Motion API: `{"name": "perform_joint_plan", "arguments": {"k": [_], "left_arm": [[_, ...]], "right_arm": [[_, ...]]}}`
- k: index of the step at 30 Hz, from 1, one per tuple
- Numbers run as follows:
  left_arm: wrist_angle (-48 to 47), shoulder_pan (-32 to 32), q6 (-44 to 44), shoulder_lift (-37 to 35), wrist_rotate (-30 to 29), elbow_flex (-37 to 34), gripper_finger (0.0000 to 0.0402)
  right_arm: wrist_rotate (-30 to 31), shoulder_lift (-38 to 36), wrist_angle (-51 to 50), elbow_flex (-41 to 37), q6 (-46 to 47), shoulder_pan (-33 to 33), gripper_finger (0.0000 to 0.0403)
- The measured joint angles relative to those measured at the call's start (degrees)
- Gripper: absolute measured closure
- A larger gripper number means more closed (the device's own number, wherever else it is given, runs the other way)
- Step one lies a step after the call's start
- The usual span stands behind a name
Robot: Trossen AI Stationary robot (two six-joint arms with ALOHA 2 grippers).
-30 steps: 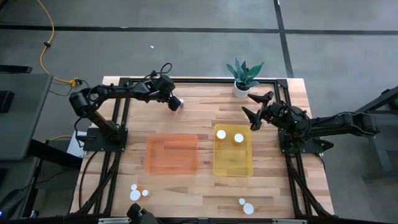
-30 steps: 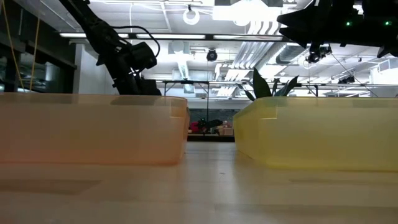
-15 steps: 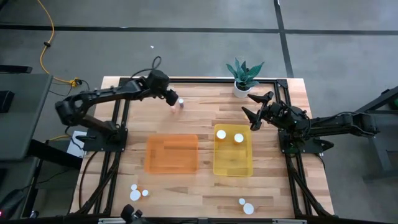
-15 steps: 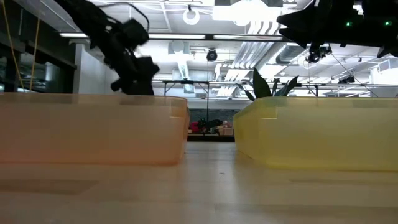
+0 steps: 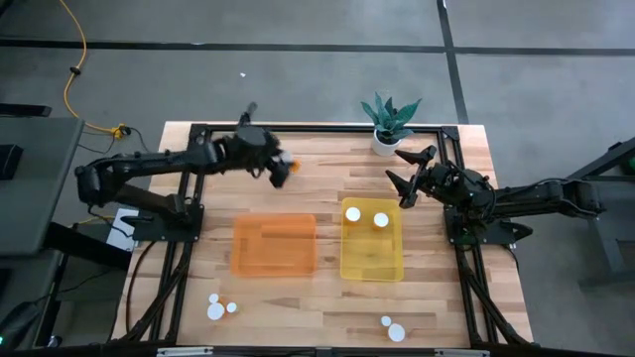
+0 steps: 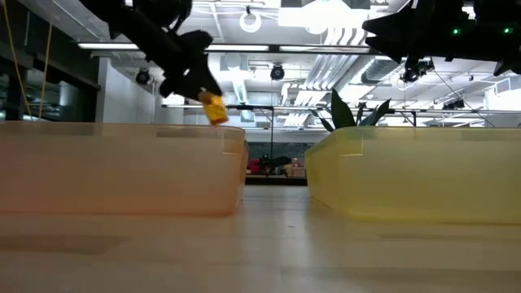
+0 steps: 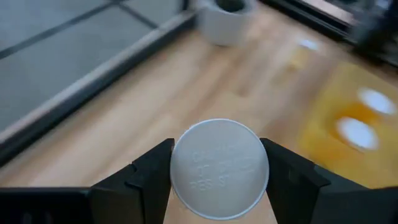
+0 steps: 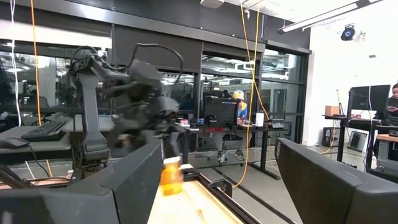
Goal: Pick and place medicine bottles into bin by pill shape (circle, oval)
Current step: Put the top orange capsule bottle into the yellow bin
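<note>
My left gripper (image 5: 275, 165) is over the far part of the table, beyond the orange tray (image 5: 274, 244), shut on a small amber bottle (image 5: 282, 170) with a white cap (image 7: 219, 168). The low view shows the bottle (image 6: 213, 108) above the tray's rim. My right gripper (image 5: 405, 172) is open and empty, above the far end of the yellow tray (image 5: 372, 260). Two white-capped bottles (image 5: 352, 212) (image 5: 381, 219) stand in that tray. More bottles stand near the front edge at the left (image 5: 215, 310) and the right (image 5: 396, 332). My left gripper pinches the bottle at its cap end, one finger (image 7: 155, 177) on each side of the round cap's rim (image 7: 177, 171). The bottle is lifted clear of the table. It is tilted, with its cap toward the wrist and its amber body (image 6: 215, 111) slanting down beyond the fingertips.
A white pot with a green plant (image 5: 385, 127) stands at the far edge, near my right gripper. Black frame rails (image 5: 189, 198) run along the table's left and right sides. Bare wood (image 5: 317, 178) lies between the two grippers.
My left gripper, low at the bottle on the far part of the table a second ago, has risen with it and tipped. The bottle, upright on the wood then, is now lifted clear and tilted, showing above the orange tray's rim in the low view.
</note>
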Motion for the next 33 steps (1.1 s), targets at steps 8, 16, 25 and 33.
{"name": "perform_joint_plan", "arguments": {"k": [8,16,25,33], "left_arm": [[1.4,-18.1,3.7,10.0,-1.3,12.9,0.0201],[-5.2,-28.0,14.0,26.3,-2.8,31.6,0.0201],[-6.0,-28.2,16.6,42.9,-0.4,41.7,0.0194],[-6.8,-27.4,15.2,49.3,-0.3,43.2,0.0193]], "right_arm": [[0.0,0.0,0.0,0.0,0.0,0.0,0.0102],[0.0,0.0,0.0,0.0,0.0,0.0,0.0102],[0.0,0.0,0.0,0.0,0.0,0.0,0.0102],[0.0,0.0,0.0,0.0,-0.1,0.0,0.0102]]}}
